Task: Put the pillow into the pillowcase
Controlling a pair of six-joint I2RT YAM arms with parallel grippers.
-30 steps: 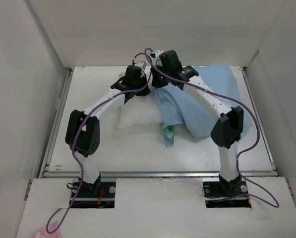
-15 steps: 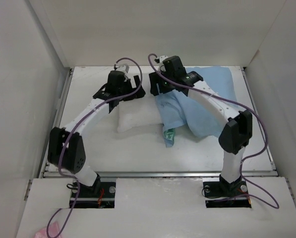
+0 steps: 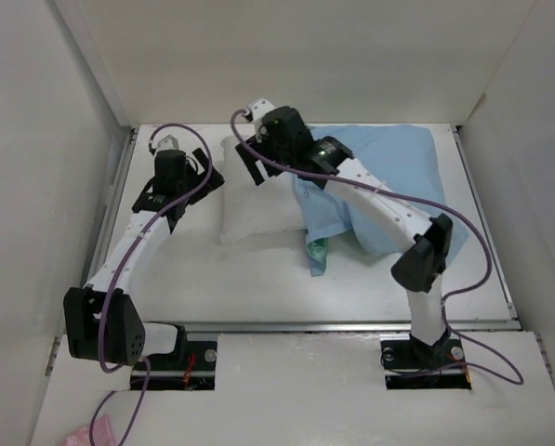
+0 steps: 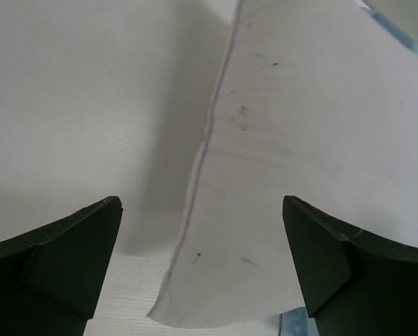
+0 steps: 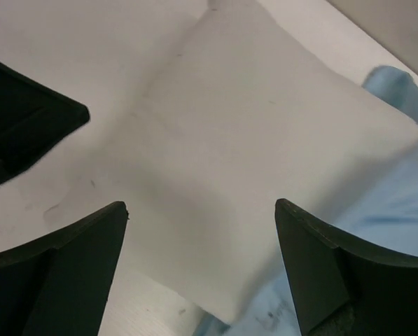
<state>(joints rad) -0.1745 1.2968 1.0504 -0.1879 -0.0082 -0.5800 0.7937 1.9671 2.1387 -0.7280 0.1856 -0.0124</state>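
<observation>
A: Left claw [image 4: 201, 204] gapes over the pillow [image 3: 258, 212], at its left seam, gripping nothing.
B: Right claw [image 5: 201, 204] is released too, above it. The pillow's right end seems tucked into the case [image 3: 389, 172].
A: Mid-stuffing, I'd say. Next: grip the case mouth and pull it leftward.

Pillow [image 3: 258, 212]: white, plump, flat on the table [image 3: 212, 288], one pointed corner aimed at the far side. I see its left part bare; its right part sits inside the pillowcase [image 3: 403, 172]. Pillowcase: light blue, wrinkled, bulging, mouth edge crumpled across the pillow.
</observation>
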